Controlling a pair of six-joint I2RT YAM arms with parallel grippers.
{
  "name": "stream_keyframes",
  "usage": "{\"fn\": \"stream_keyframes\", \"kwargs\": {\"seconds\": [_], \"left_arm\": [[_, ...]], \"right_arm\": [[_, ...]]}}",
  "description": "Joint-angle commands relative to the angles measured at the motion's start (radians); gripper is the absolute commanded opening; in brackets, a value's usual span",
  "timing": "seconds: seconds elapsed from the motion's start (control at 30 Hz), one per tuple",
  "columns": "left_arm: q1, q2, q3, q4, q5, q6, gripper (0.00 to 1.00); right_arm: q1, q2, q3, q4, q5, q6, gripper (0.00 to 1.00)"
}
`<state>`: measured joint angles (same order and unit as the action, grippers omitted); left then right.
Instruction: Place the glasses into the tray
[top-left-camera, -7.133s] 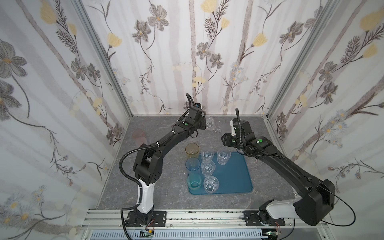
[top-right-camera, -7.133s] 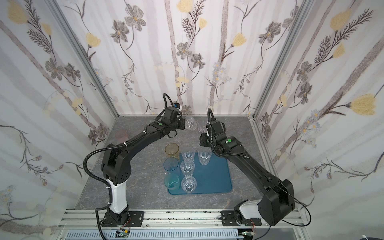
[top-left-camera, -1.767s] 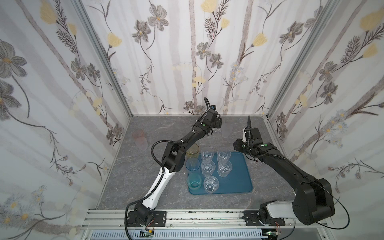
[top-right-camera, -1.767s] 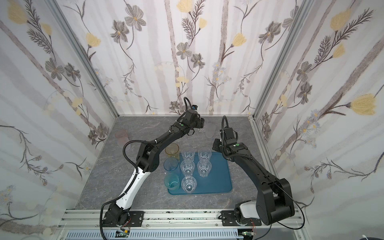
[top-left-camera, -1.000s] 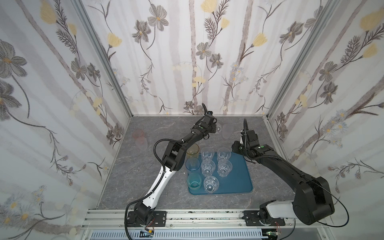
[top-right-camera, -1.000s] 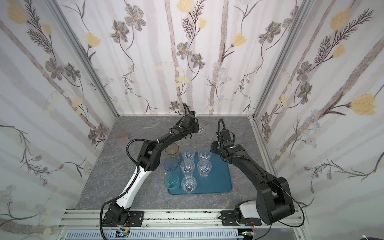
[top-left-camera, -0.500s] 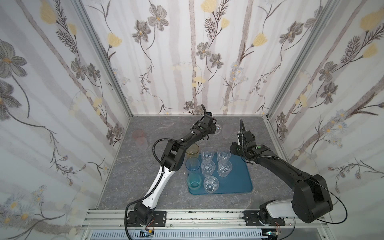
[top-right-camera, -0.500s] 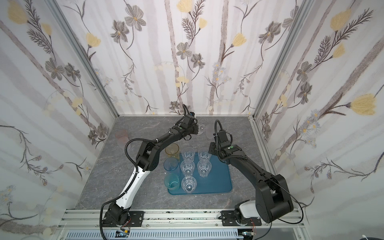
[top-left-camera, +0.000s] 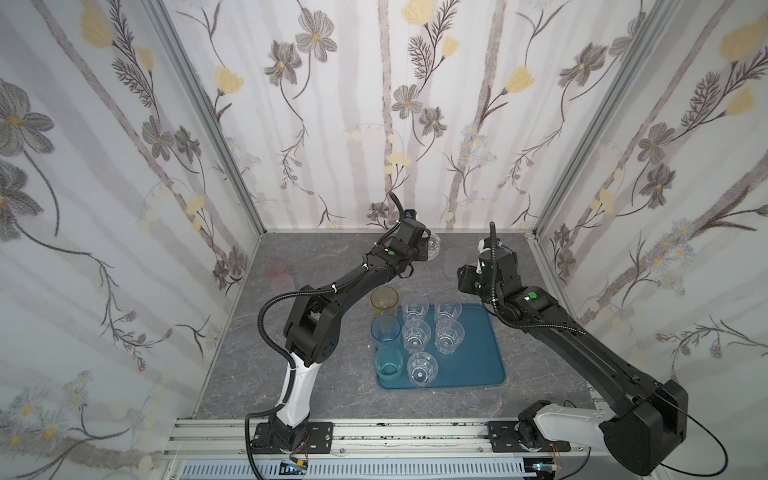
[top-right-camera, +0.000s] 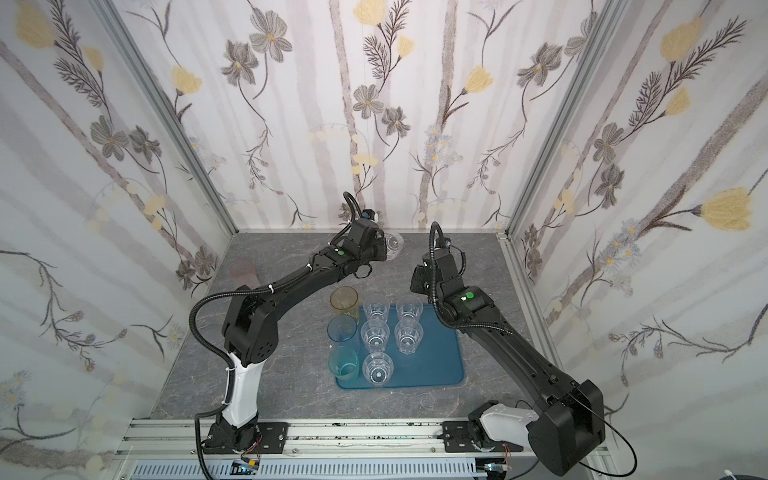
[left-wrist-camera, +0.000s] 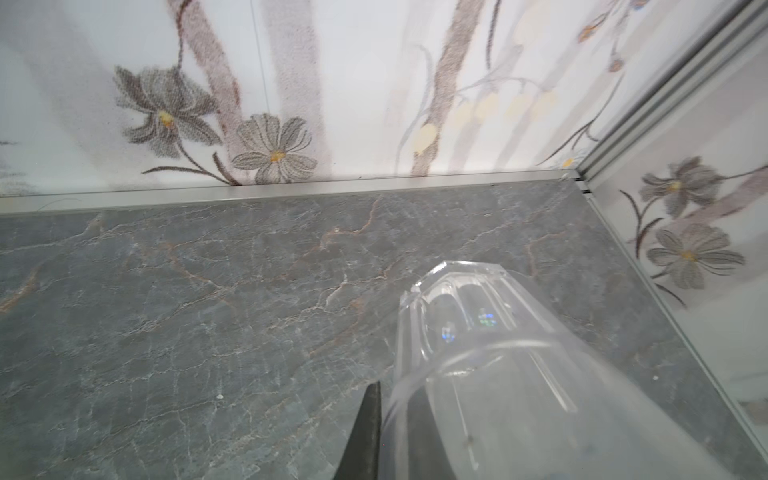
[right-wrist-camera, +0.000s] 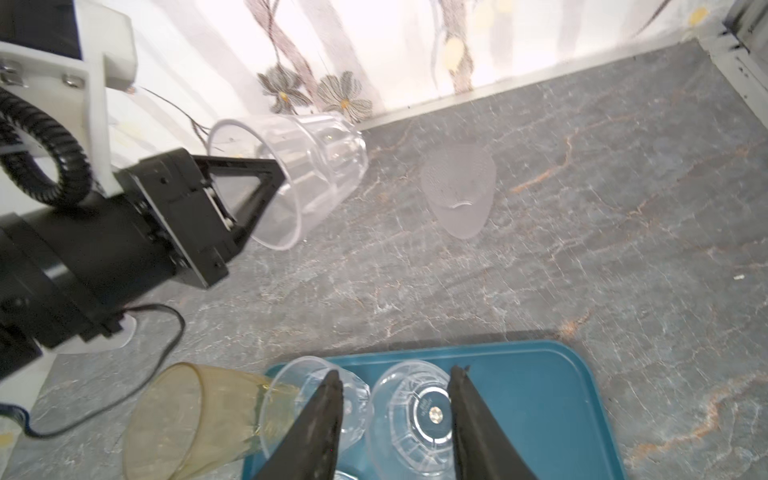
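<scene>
L gripper (right-wrist-camera: 278, 172) pinches tilted clear glass (right-wrist-camera: 324, 158) by rim; may slip en route to tray (right-wrist-camera: 540, 374). R gripper (right-wrist-camera: 397, 374) parted, empty.

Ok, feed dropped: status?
Left tool shut on clear faceted plastic tumbler's rim, tilted. Right tool open, empty, by teal-blue plastic tray. Frosted whitish tumbler nearby.

High stereo pair, two wrist close-ups

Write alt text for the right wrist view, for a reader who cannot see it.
The left gripper pinches the rim of a tilted clear glass over a grey table, with a frosted glass resting nearby. The right gripper hangs open over a teal tray holding clear glasses, an amber glass beside it.
</scene>
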<state>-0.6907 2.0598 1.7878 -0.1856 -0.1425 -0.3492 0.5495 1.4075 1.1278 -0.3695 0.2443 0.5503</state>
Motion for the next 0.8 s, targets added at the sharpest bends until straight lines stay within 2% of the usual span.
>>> {"fn": "stream_keyframes", "kwargs": {"seconds": [0.0, 0.23, 0.4, 0.6, 0.77], "left_arm": [[-0.017, -0.055, -0.064, -0.002, -0.007, -0.051, 0.00], [-0.064, -0.185, -0.175, 0.011, 0.010, -0.107, 0.00], [-0.104, -0.194, -0.191, 0.014, 0.002, -0.118, 0.00], [-0.114, -0.193, -0.189, 0.018, 0.010, -0.124, 0.00], [-0.110, -0.194, -0.200, 0.018, 0.015, -0.122, 0.00]], "right_arm": [[0.040, 0.025, 0.060, -0.015, 0.089, -0.020, 0.45], [0.052, 0.106, 0.124, 0.009, 0.094, -0.058, 0.46], [0.054, 0.163, 0.167, 0.008, 0.059, -0.045, 0.45], [0.056, 0.169, 0.160, 0.018, 0.061, -0.031, 0.42], [0.065, 0.088, 0.122, 0.032, 0.041, -0.010, 0.41]]}}
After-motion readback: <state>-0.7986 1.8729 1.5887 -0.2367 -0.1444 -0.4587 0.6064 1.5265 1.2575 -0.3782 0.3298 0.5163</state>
